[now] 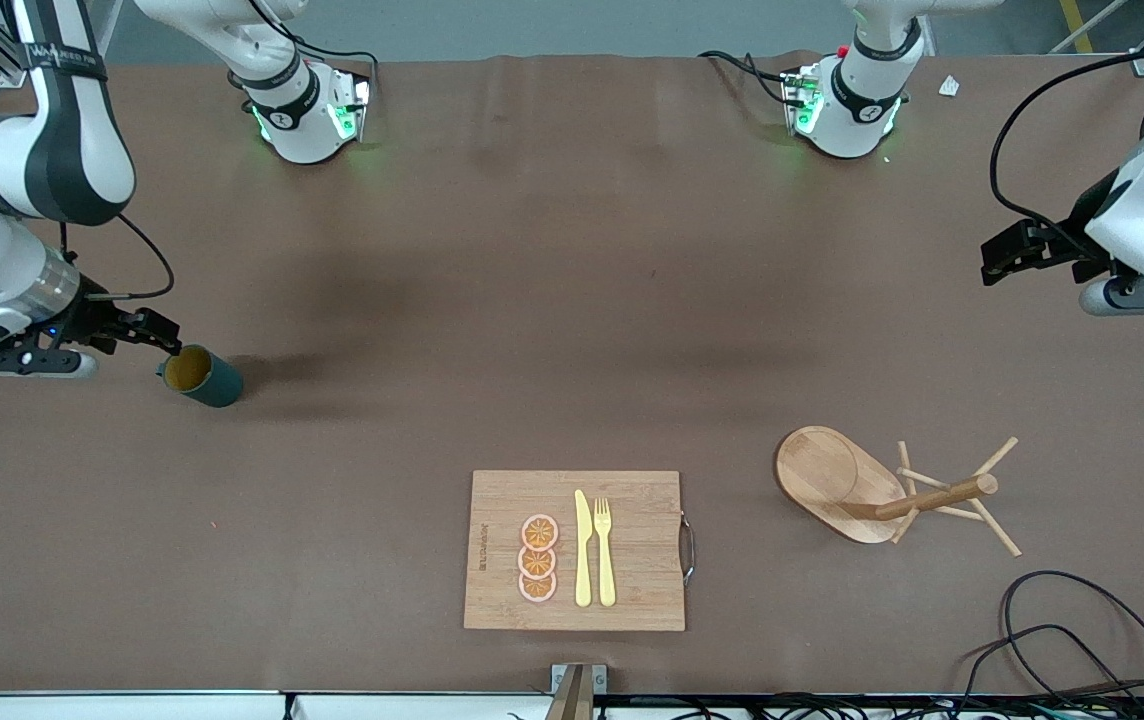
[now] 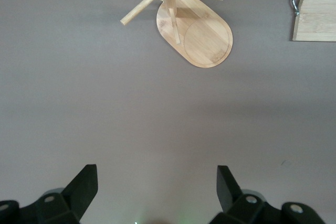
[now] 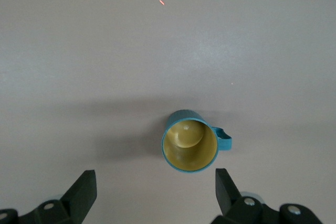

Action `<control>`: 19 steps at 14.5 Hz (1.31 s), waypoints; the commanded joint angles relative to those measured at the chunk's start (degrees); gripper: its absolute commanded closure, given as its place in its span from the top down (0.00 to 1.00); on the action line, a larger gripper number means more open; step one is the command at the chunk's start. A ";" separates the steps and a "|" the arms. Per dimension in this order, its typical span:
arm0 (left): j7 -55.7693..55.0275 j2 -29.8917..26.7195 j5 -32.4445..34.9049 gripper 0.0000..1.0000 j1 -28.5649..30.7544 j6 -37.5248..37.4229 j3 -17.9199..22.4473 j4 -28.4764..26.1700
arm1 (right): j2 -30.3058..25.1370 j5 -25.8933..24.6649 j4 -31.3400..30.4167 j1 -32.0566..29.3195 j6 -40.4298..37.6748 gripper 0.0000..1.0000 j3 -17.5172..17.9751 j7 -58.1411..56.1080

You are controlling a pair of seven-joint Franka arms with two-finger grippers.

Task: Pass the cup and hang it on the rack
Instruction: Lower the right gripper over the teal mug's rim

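The cup (image 1: pixel 200 375), dark teal with a mustard-yellow inside, stands upright on the brown table toward the right arm's end. My right gripper (image 1: pixel 162 336) hovers well above the cup, open and holding nothing. In the right wrist view the cup (image 3: pixel 189 141) sits just ahead of the open right gripper (image 3: pixel 156 188), with its handle (image 3: pixel 224 140) sticking out sideways. The wooden rack (image 1: pixel 882 490) stands toward the left arm's end, nearer the front camera. My left gripper (image 1: pixel 1007 250) waits open in the air, apart from the rack. The left wrist view shows the rack (image 2: pixel 195 31) well ahead of the open left gripper (image 2: pixel 156 187).
A bamboo cutting board (image 1: pixel 632 585) lies near the table's front edge, carrying three orange slices (image 1: pixel 538 558), a yellow knife (image 1: pixel 583 550) and a yellow fork (image 1: pixel 604 550). Black cables (image 1: pixel 1082 640) loop at the near corner toward the left arm's end.
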 commanded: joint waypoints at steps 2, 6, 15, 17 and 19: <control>0.14 0.44 1.06 1.00 -0.33 -0.14 -0.21 1.35 | 0.26 1.17 -6.41 -0.48 7.89 1.00 0.44 -0.19; 0.14 0.44 0.98 1.00 -0.25 -0.14 -0.21 1.35 | 2.10 2.13 -8.19 -0.39 11.25 1.00 0.44 -0.19; 0.84 0.70 2.12 1.00 0.54 -0.58 -0.20 2.41 | 7.81 5.21 -10.37 0.05 18.79 1.00 0.53 -0.19; 0.85 0.70 2.12 1.00 0.63 -0.58 -0.20 2.41 | 8.60 5.82 -10.82 0.14 20.04 1.00 0.61 -0.10; 0.76 0.70 2.12 1.00 0.63 -0.58 -0.20 2.41 | 10.01 6.79 -10.91 0.57 21.96 1.00 0.61 -0.10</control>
